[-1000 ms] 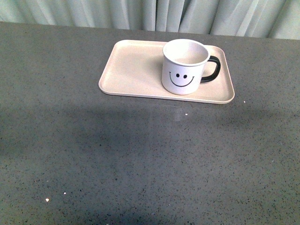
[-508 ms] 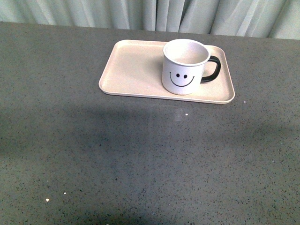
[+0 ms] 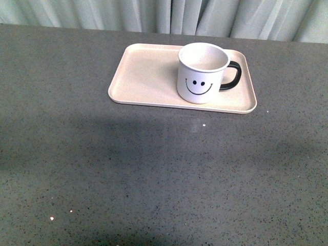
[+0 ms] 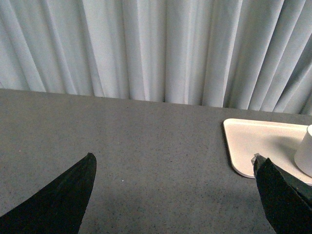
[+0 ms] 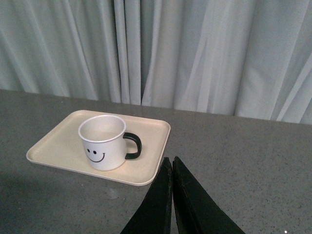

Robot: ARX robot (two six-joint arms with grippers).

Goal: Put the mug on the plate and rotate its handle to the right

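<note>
The white mug point(image 3: 200, 74) with a black smiley face stands upright on the right half of the pale pink-beige plate point(image 3: 146, 74). Its black loop handle point(image 3: 233, 76) points to the right in the front view. Neither gripper shows in the front view. The right wrist view has the mug point(image 5: 102, 142), handle point(image 5: 134, 146) and plate point(image 5: 53, 146) ahead of my right gripper point(image 5: 170, 159), which is shut and empty, off the plate's near corner. My left gripper point(image 4: 173, 161) is open over bare table; the plate's corner point(image 4: 248, 141) and a sliver of the mug point(image 4: 306, 156) lie by one finger.
The grey speckled table point(image 3: 154, 169) stretches wide in front of the plate. Pale pleated curtains point(image 3: 169, 15) hang right behind the table's far edge.
</note>
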